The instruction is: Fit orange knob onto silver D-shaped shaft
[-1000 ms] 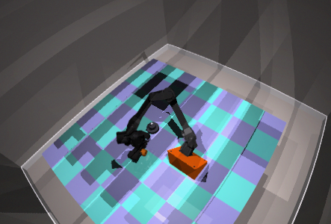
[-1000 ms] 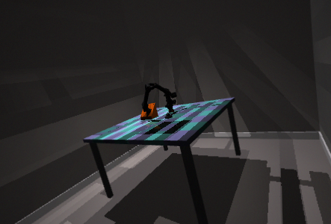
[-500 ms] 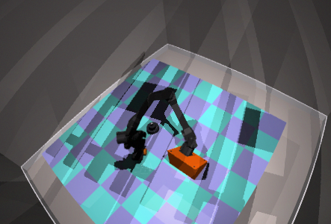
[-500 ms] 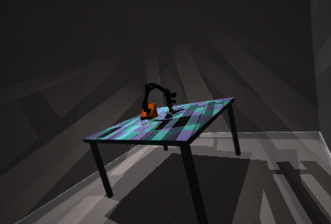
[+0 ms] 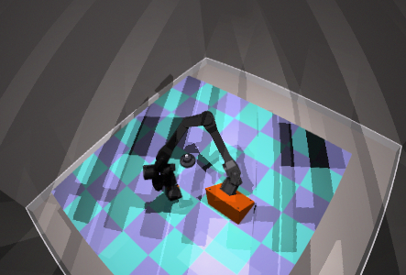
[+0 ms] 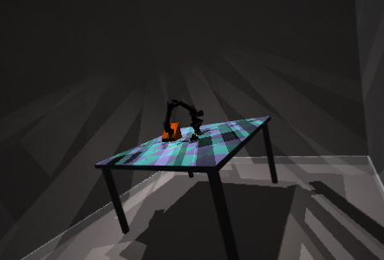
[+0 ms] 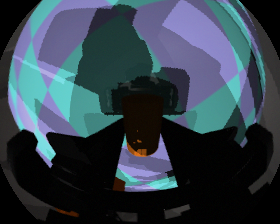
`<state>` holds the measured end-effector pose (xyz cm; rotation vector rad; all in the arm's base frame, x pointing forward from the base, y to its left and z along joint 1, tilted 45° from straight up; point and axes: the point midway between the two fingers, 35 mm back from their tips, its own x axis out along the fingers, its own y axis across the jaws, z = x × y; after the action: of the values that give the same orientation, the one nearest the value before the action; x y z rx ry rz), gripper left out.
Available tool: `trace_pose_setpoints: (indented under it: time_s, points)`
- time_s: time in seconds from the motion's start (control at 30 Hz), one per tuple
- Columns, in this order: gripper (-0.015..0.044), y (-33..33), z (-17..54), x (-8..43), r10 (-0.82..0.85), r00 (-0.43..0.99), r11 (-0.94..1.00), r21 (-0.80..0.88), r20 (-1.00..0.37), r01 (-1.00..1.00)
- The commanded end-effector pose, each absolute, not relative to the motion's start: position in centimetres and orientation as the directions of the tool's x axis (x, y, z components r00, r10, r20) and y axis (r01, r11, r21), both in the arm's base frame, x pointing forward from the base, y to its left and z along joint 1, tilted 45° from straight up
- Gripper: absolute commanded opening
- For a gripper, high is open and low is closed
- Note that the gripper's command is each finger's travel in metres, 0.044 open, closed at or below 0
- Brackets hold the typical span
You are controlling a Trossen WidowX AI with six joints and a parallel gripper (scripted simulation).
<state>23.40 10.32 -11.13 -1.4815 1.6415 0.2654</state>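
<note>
The orange knob (image 7: 140, 150) (image 6: 195, 131) is between the fingers of my gripper (image 7: 141, 120) (image 6: 197, 129), which is shut on it. The knob is mostly in dark shadow in the wrist view, with an orange patch low on it. Only a speck of it shows in the top view, beside the dark gripper. It looks held above the table; its hole is hidden. The round dark pedestal (image 5: 187, 161) (image 6: 194, 138) with its short silver shaft (image 5: 187, 156) stands on the table, up and right of the gripper in the top view. The shaft's flat side cannot be made out.
The arm's orange base block (image 5: 227, 205) (image 6: 172, 132) stands right of the gripper in the top view. The arm arches over from it, behind the pedestal. The checkered table (image 5: 161, 249) (image 6: 157, 156) carries strong stripes of shadow.
</note>
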Motion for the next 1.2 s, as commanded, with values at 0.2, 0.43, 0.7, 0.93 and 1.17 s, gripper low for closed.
trace_pose_setpoints:
  time_s: [0.2,0.43,0.7,0.93,1.17]
  points:
    - [0.0181,10.37,-11.13,23.38,-0.693,0.1,0.17,-0.298,-0.714,-0.939]
    - [0.0181,9.37,-12.13,23.53,-0.694,0.101,0.17,-0.298,-0.713,-0.939]
    - [0.026,9.52,-12.02,23.49,-0.693,0.096,0.177,-0.297,-0.715,-0.938]
    - [0.026,9.52,-12.02,23.49,-0.693,0.096,0.177,-0.297,-0.715,-0.938]
    - [0.026,9.52,-12.02,23.49,-0.693,0.096,0.177,-0.297,-0.715,-0.938]
